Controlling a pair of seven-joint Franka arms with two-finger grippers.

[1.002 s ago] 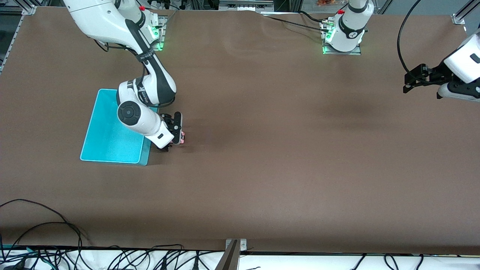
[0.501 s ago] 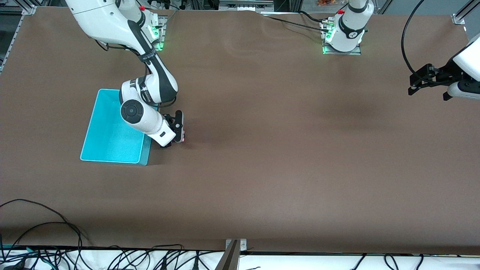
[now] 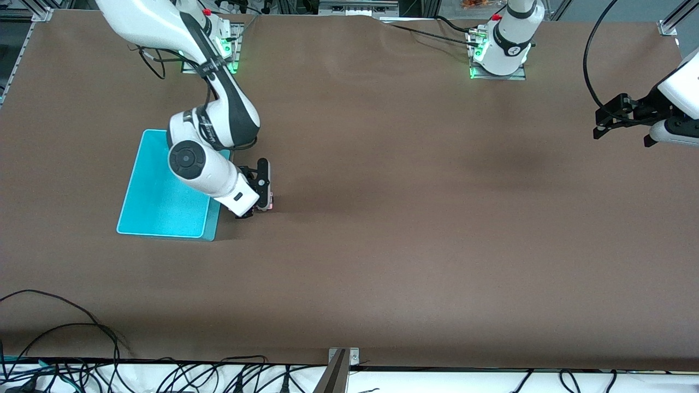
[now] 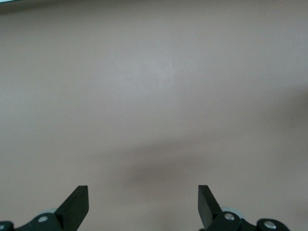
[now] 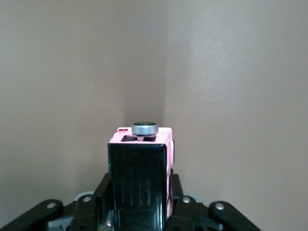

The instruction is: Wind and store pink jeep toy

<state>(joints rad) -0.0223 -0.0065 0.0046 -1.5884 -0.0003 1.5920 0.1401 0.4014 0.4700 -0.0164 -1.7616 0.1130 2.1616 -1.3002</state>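
Here the right end effector (image 5: 139,211) grips the pink jeep toy (image 5: 142,159) (front view nearly hides it); left end effector (image 4: 143,204) waits, agape.

Item: pink jeep toy (image 5: 139,178). You had it small, boxy, black-roofed, a round silver-rimmed spare at one end, clamped between gripper fingers, just beside the cyan bin (image 3: 164,218).

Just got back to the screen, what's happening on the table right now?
The right arm's tool is shut on the pink jeep toy, low over the table beside the cyan bin, on the side toward the left arm's end. The jeep is not in the bin yet. The left arm waits, its tool open and holding nothing, over bare table at its own end.
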